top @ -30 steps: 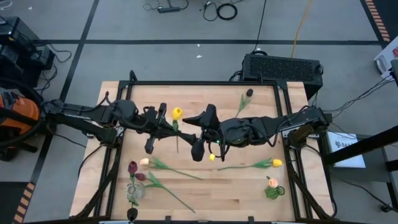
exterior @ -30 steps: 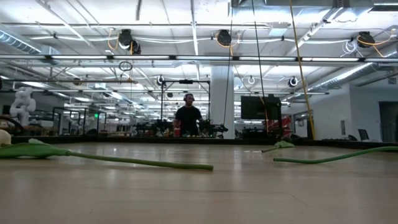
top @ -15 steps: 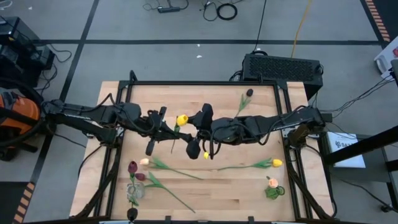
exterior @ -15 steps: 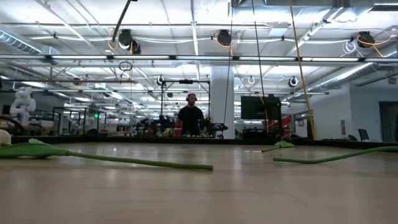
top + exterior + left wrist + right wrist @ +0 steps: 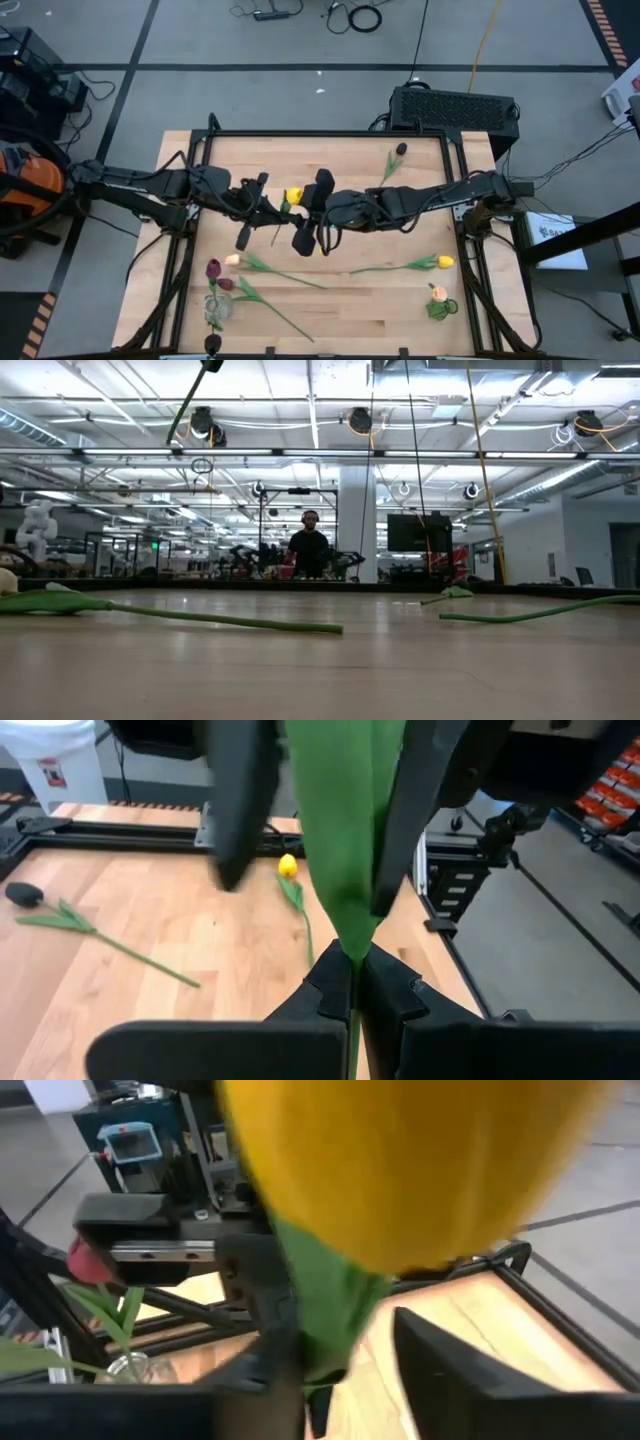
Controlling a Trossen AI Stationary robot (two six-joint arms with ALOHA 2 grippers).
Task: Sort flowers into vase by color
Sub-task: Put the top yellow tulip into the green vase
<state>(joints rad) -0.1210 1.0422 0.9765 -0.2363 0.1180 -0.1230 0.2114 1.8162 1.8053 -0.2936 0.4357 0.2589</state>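
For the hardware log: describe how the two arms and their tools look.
Both arms are dark, jointed and slender, with black cables running along them in the high view. The left tool and right tool each end in two flat black fingers. No markings are readable.

Two dark jointed arms, black cabling

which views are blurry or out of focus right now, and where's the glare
Right wrist view: the yellow tulip head sits so close that it is a soft blur filling the top. Left wrist view: the near green stem and dark fingers are out of focus, the table behind sharp. Low view: bright ceiling lights glare. High view: evenly lit.
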